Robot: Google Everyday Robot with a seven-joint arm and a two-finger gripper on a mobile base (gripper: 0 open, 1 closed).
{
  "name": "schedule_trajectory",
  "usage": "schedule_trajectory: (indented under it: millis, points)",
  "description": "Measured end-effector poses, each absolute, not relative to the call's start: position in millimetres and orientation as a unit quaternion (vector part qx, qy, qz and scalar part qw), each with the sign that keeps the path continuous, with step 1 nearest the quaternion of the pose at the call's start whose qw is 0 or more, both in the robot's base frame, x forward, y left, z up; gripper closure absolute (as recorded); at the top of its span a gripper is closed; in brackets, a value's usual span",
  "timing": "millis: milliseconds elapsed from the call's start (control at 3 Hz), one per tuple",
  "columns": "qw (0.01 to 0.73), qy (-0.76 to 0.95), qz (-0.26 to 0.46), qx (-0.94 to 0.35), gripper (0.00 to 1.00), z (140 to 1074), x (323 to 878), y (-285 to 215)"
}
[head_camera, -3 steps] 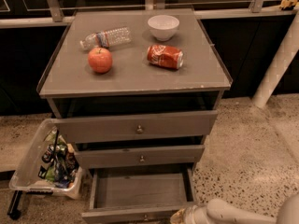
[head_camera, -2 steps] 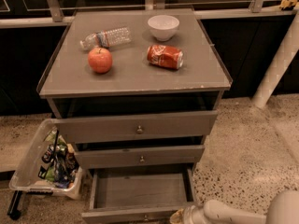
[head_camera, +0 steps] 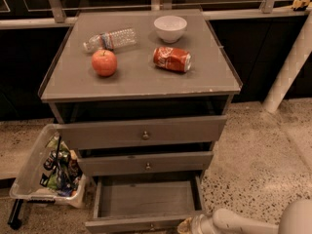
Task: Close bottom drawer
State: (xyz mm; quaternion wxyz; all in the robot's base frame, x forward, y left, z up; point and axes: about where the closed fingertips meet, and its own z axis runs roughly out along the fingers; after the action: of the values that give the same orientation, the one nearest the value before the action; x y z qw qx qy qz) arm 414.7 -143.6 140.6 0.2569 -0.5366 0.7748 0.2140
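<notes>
The bottom drawer [head_camera: 146,199] is the lowest of three grey-brown drawers in the cabinet. It stands pulled far out and its shallow box is empty. Its slim front panel [head_camera: 136,224] runs along the bottom edge of the view. My gripper [head_camera: 191,225] is at the bottom of the view, at the right end of that front panel, on the white arm [head_camera: 243,222] that comes in from the lower right. The middle drawer [head_camera: 146,163] and top drawer [head_camera: 142,132] are out a little.
On the cabinet top [head_camera: 136,82] lie a plastic bottle [head_camera: 110,39], an apple [head_camera: 104,62], a white bowl [head_camera: 170,28] and a red can [head_camera: 171,59]. A clear bin of items [head_camera: 46,167] stands on the floor at the left. A white post [head_camera: 290,62] rises at the right.
The white arm is still in about the same place along the bottom edge. The bottom drawer stands out just as far as before.
</notes>
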Motion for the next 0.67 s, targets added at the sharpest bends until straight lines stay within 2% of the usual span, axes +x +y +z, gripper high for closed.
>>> schedule_trajectory:
  millis: [667]
  points:
    - [0.274,0.768,0.214,-0.538,0.12,139.9,421.2,-139.0]
